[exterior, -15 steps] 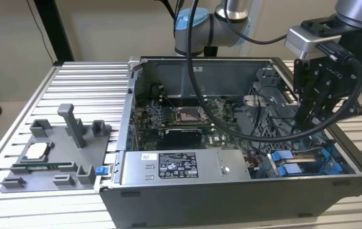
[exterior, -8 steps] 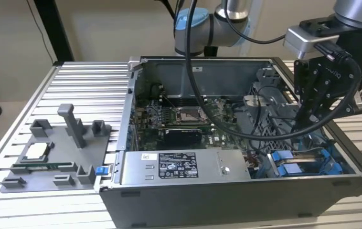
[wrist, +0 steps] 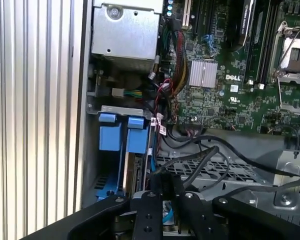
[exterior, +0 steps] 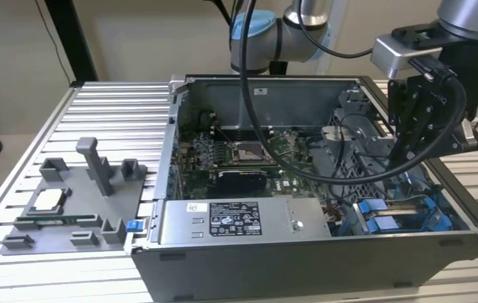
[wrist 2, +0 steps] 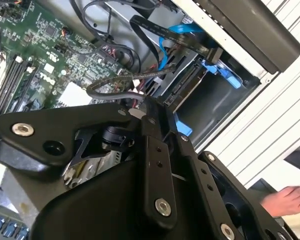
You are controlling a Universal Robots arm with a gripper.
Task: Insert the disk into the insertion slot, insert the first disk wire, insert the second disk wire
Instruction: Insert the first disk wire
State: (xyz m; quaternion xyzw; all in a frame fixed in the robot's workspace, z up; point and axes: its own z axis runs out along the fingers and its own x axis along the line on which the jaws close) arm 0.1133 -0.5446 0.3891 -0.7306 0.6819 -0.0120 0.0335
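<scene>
In the exterior view, an open computer case [exterior: 306, 259] lay on a slatted metal surface [exterior: 104, 120], with the grey power supply box [exterior: 239, 221] along its near wall. The motherboard [exterior: 239, 158] lay just behind the power supply box. A grey fixture [exterior: 62, 208] of small parts sat on the surface close to the box, toward the exterior view's left. The arm's pincer [exterior: 412, 154] hung inside the case past the box's other end, above the insertion slot [exterior: 390, 218], whose blue rails sat just beside the box. In the second wrist view, the pincer [wrist 2: 149, 112] was close over the disk [wrist 2: 182, 90], which stood on edge in the insertion slot [wrist 2: 215, 102] with blue carrier tabs at its end. A blue cable [wrist 2: 177, 30] and black cables [wrist 2: 115, 82] ran near it, and a person's hand [wrist 2: 287, 200] showed outside the case. In the first wrist view, the insertion slot [wrist: 112, 135] sat next to the power supply box [wrist: 125, 35], its two blue tabs on the side facing the box, and the disk [wrist: 134, 172] sat edge-on between the rails. The pincer [wrist: 164, 197] was low beside the disk, with black cables [wrist: 205, 150] just by it. I could not tell how far the pincer was open, or whether it had hold of anything.
</scene>
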